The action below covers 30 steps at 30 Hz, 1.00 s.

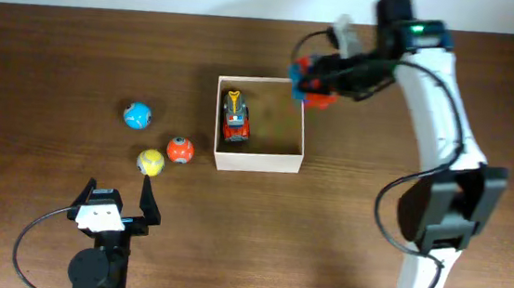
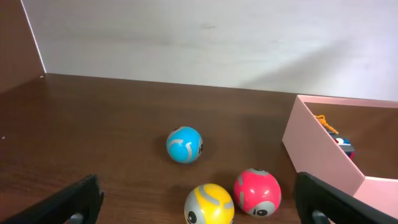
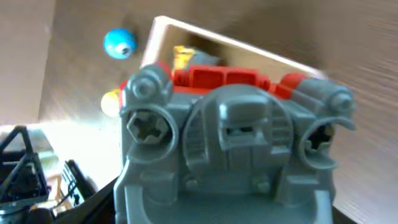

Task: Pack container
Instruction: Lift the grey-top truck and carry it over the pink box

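Observation:
The container point(image 1: 257, 160) is a square cream-white box at the table's middle, with a red and yellow toy truck point(image 1: 234, 117) lying in its left half. My right gripper point(image 1: 311, 82) is shut on a red, blue and grey toy vehicle point(image 1: 307, 85) and holds it over the box's far right corner. In the right wrist view the vehicle's grey underside point(image 3: 230, 143) fills the frame, with the container point(image 3: 163, 28) behind it. My left gripper point(image 1: 114, 208) is open and empty near the front edge. The container's wall point(image 2: 317, 152) shows at the right of the left wrist view.
Three balls lie left of the box: blue point(image 1: 137, 115), yellow point(image 1: 150, 162) and orange-red point(image 1: 179, 149). In the left wrist view they are the blue point(image 2: 184, 144), yellow point(image 2: 209, 204) and red point(image 2: 257, 191) balls. The right arm's base point(image 1: 442, 216) stands at the right.

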Tool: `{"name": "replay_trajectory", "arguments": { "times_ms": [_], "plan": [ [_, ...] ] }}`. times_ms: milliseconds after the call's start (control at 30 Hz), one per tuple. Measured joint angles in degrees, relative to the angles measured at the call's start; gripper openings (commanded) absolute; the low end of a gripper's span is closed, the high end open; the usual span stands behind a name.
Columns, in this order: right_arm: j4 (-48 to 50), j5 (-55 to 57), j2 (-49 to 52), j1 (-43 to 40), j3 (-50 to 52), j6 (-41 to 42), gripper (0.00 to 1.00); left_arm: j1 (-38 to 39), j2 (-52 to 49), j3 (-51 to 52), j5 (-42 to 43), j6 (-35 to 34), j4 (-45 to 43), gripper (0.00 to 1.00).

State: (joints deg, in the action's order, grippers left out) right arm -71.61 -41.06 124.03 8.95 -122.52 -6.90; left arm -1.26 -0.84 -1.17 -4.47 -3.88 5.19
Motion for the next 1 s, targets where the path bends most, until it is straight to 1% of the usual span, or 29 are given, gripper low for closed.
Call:
{"name": "replay_trajectory", "arguments": {
  "times_ms": [200, 333, 500, 567, 767, 1000],
  "plan": [
    [4.22, 9.33, 0.00, 8.92, 0.00, 6.71, 0.62, 0.00, 0.00, 0.00, 0.00, 0.00, 0.00, 0.99],
    [4.42, 24.15, 0.00, 15.65, 0.00, 14.14, 0.63, 0.00, 0.00, 0.00, 0.00, 0.00, 0.00, 0.99],
    [5.73, 39.15, 0.00, 21.66, 0.00, 20.83, 0.62, 0.00, 0.00, 0.00, 0.00, 0.00, 0.00, 0.99],
    [6.36, 43.34, 0.02, 23.39, 0.00, 22.77, 0.62, 0.00, 0.00, 0.00, 0.00, 0.00, -0.02, 0.99],
    [7.39, 51.04, 0.90, 24.98, 0.00, 26.67, 0.62, 0.00, 0.00, 0.00, 0.00, 0.00, 0.00, 0.99],
    [7.34, 53.75, 5.14, 24.79, 0.00, 28.98, 0.62, 0.00, 0.00, 0.00, 0.02, 0.00, -0.02, 0.99]
  ]
}}
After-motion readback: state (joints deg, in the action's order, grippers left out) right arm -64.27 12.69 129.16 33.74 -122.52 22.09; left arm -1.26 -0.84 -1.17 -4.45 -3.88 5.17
